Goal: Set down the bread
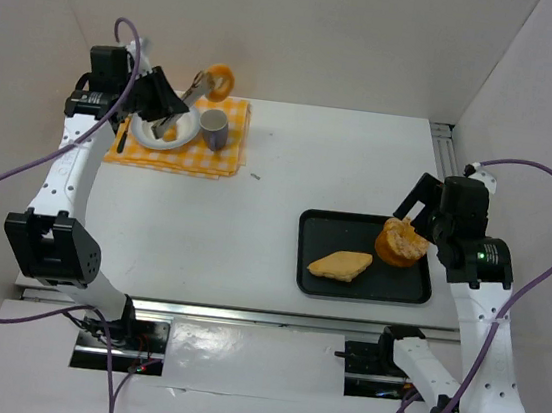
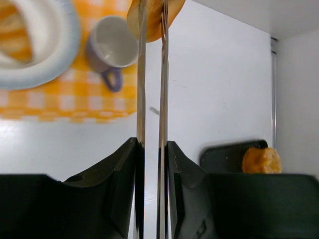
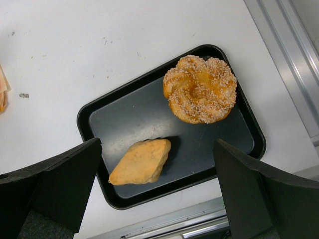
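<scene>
My left gripper (image 1: 160,102) is shut on metal tongs (image 1: 196,89), which pinch a round orange bread (image 1: 220,81) in the air behind the purple mug (image 1: 213,129). In the left wrist view the tongs (image 2: 151,74) run up from the gripper (image 2: 152,149) to the bread (image 2: 154,12) at the top edge. A white plate (image 1: 150,136) holding a bread piece (image 1: 170,135) sits on a yellow checked cloth (image 1: 221,160). My right gripper (image 3: 155,149) is open and empty above the black tray (image 3: 134,119), which holds a seeded ring bread (image 3: 200,88) and a flat diamond-shaped bread (image 3: 141,162).
The tray (image 1: 353,236) lies at the right of the table, with a metal rail (image 1: 444,147) along the right edge. The mug (image 2: 112,47) and plate (image 2: 55,59) lie left of the tongs in the left wrist view. White walls close in the back and sides.
</scene>
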Controlling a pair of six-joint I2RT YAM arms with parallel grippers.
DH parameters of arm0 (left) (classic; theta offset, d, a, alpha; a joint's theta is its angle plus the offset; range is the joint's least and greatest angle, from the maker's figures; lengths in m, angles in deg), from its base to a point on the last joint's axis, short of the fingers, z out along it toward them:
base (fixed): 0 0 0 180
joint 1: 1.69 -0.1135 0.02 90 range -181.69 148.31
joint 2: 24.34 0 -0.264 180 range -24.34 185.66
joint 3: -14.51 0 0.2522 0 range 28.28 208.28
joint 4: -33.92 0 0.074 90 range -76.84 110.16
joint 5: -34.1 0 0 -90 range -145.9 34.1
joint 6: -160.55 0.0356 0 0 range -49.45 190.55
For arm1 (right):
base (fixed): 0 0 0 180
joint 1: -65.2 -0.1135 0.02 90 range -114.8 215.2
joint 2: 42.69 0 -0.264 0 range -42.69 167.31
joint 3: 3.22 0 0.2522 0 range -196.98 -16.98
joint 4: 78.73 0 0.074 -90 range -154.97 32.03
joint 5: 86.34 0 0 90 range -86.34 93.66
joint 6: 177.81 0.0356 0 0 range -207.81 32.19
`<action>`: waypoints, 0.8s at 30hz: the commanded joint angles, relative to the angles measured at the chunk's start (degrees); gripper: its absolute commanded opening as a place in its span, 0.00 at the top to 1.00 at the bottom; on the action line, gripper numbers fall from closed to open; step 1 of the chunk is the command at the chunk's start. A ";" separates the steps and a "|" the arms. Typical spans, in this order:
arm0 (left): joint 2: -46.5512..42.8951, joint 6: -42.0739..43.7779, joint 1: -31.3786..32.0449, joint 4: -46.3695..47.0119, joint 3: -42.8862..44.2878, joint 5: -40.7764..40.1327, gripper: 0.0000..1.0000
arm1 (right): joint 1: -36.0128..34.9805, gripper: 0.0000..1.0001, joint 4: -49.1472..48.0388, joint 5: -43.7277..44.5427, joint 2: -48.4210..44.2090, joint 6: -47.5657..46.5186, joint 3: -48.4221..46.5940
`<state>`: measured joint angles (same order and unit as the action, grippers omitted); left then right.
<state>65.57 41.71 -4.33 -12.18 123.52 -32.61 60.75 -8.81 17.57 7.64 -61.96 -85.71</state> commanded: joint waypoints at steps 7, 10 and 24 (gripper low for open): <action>1.23 -7.54 -10.54 7.20 -6.65 -5.18 1.00 | 0.14 0.00 -1.41 -0.29 0.21 -0.45 -1.93; 4.48 -8.16 -11.60 8.43 -7.18 -5.81 1.00 | 0.14 0.00 -1.41 -0.90 0.73 -0.45 -1.93; 9.94 -6.93 -11.60 6.33 -4.46 -7.38 0.39 | 0.14 0.00 -1.93 -1.43 1.79 -0.45 -1.41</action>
<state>79.25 34.32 -15.71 -6.54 116.09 -39.15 60.75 -8.90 16.29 9.62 -61.98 -85.71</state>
